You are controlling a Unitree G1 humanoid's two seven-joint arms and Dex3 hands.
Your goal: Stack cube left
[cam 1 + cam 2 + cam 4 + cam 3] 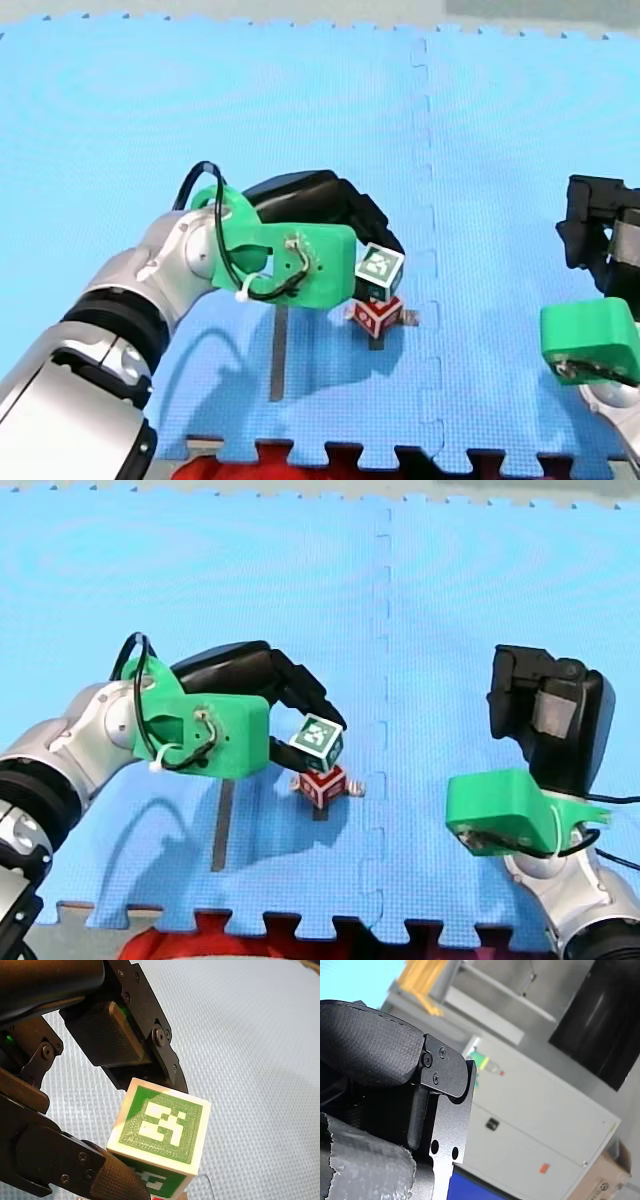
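On the blue foam mat [500, 150], your left robot hand [268, 685] grips the green cube [318, 742], tilted right over the red cube [322, 785]. Level it, lower gently, then release. The right robot hand [545, 705] sits empty at the right.

Tilted green cube [319, 742] with marker faces, directly above red cube [322, 785].

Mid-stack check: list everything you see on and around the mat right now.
red cube: one, red and white, mid-mat.
green cube: one, green and white, tilted, right over the red cube; contact unclear.
foam mat: blue interlocking tiles, under everything.
grey strip: one, on mat beside red cube.
red object: one, at mat's near edge.
left hand: black, gripping the green cube.
right hand: black, over the mat's right side, holding nothing.
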